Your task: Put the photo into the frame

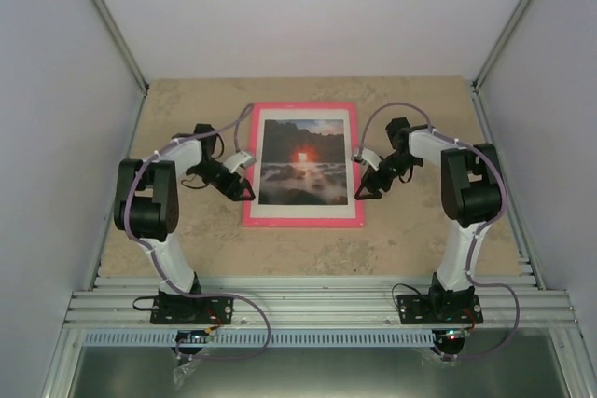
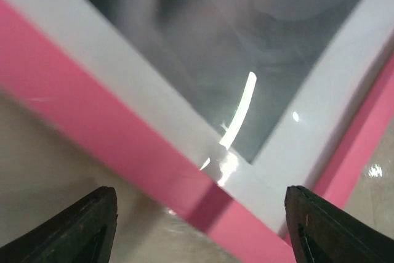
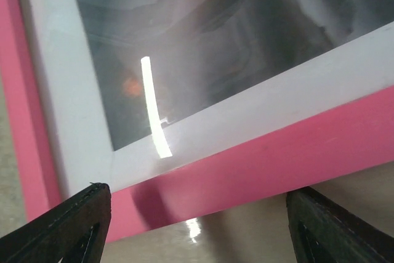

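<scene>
Two grippers flank the thin pink rectangular frame [image 1: 303, 221], flat on the beige stone-look table [image 1: 187, 109]. The left gripper [image 1: 242, 193], spread wide and empty, is at its near-left corner. Inside lies the glossy sunset photo [image 1: 303, 160], bordered by a white mat [image 1: 303, 209]. The right gripper [image 1: 362, 191], likewise apart and empty, is at the right edge, with bare tabletop beyond.

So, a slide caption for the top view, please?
Open left fingers and right fingers flank the pink frame holding the sunset photo.

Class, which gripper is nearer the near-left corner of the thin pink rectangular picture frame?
Left. The left gripper is open beside the pink frame close to that corner; the right gripper is open across at the frame's right edge.
</scene>
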`<state>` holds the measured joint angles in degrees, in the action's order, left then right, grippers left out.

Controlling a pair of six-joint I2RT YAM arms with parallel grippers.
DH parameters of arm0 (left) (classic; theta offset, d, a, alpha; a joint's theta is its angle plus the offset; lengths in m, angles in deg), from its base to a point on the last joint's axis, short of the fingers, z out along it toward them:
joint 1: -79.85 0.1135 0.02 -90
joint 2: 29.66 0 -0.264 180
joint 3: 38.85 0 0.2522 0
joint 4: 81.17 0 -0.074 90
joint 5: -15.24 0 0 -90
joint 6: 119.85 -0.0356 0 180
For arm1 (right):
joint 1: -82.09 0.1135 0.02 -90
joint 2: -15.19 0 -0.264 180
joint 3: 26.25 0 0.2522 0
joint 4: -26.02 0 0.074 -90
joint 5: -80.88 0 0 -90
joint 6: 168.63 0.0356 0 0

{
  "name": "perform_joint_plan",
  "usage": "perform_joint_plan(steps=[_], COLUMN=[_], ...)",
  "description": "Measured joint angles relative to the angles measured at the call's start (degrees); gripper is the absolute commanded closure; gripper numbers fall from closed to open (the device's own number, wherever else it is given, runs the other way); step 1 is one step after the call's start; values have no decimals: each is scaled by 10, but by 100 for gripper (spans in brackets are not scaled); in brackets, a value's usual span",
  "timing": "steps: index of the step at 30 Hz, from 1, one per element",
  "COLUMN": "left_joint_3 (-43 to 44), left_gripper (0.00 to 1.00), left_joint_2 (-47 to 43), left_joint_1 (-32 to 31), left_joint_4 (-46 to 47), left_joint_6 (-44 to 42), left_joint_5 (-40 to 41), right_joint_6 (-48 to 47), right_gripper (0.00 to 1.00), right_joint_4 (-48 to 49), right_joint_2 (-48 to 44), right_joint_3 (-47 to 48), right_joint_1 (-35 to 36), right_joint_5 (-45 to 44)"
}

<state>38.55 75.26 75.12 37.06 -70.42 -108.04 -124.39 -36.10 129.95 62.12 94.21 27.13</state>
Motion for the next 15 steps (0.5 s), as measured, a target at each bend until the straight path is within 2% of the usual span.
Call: perform_joint_plan(steps=[5,10,15], left_joint_3=[67,142,168], left_gripper=[25,29,35], left_joint_2=[33,89,137], left_joint_1=[35,37,34], left_joint_4=[35,77,105], left_joint_6=[49,98,135], left_joint_5=[-2,-3,-20], right_joint_6=[31,84,126], right_gripper=[22,22,25], right_joint_4=[-22,-15,5], right_joint_2=[-3,35,86], right_joint_3=[0,80,133], right_joint_1=[-8,-27,-30], right_joint_5=[19,42,66])
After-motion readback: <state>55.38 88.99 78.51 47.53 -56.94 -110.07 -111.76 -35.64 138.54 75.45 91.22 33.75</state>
